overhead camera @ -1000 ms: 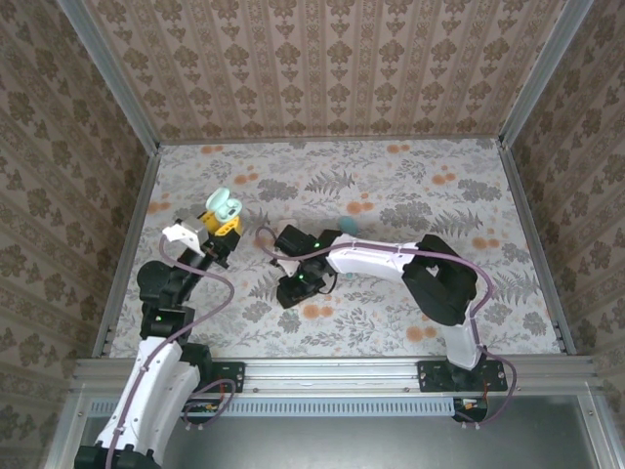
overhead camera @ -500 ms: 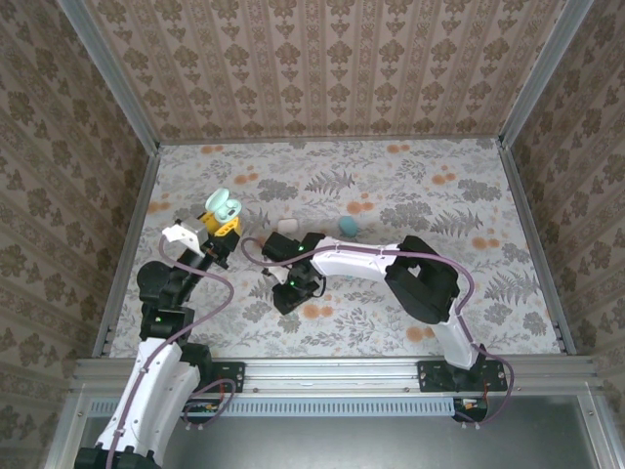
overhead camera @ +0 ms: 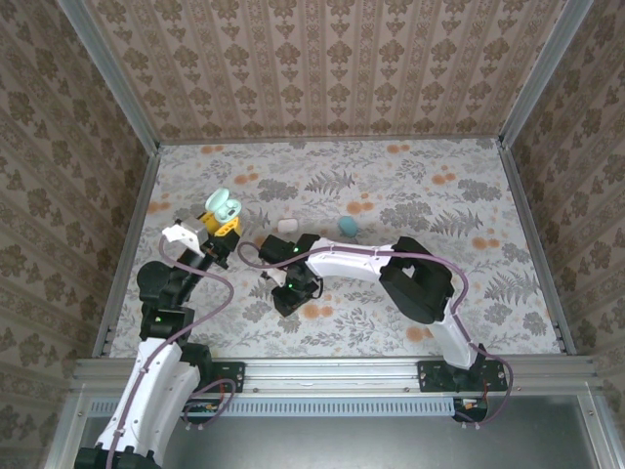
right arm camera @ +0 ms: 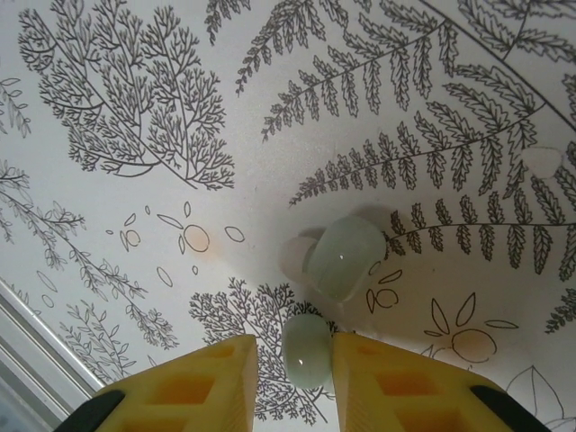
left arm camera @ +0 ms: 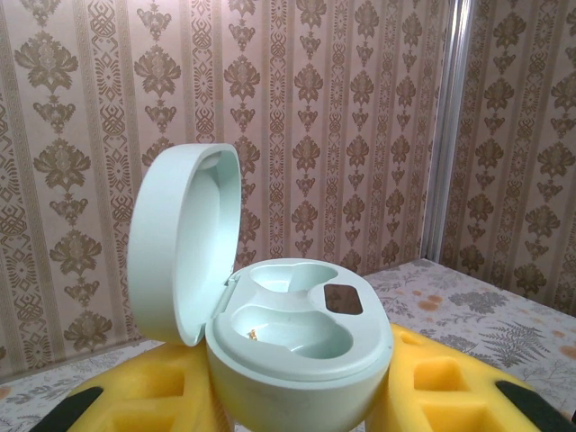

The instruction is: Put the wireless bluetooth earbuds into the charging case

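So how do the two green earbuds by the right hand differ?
The near earbud sits between the right hand's fingers; the far earbud lies free on the table beyond. The near earbud shows a narrow oval; the far earbud looks broader and rounder. Both are pale green and glossy.

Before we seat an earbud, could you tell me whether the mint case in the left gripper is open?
Open: the mint case has its lid hinged up, exposing both empty wells.
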You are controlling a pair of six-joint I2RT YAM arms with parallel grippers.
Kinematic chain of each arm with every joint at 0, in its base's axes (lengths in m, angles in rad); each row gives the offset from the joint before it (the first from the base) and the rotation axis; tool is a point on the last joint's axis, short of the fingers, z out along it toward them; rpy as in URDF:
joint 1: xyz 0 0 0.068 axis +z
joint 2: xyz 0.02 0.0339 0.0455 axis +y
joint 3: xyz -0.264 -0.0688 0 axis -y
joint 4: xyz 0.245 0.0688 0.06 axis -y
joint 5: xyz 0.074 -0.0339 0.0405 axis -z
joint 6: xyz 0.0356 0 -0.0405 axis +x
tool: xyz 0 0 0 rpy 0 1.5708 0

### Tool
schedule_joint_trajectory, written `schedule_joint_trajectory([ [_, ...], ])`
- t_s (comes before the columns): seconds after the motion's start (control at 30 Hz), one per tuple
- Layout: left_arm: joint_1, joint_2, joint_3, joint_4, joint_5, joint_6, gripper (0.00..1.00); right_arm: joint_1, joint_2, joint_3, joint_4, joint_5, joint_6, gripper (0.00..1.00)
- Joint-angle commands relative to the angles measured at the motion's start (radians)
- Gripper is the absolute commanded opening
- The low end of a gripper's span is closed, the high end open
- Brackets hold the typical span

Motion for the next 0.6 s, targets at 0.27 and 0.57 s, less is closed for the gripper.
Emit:
schedule_joint_trajectory([
  [0.27, 0.007, -0.014, 0.025, -0.007, -0.008, -0.015, 0.27, 0.009, 0.039, 0.032, -0.066, 0.057, -0.024, 0.28],
  [0.57, 0.005, 0.012, 0.029, 0.022, 0.011, -0.024, 0.28, -0.028, -0.041, -0.067, -0.05, 0.129, 0.063, 0.26],
])
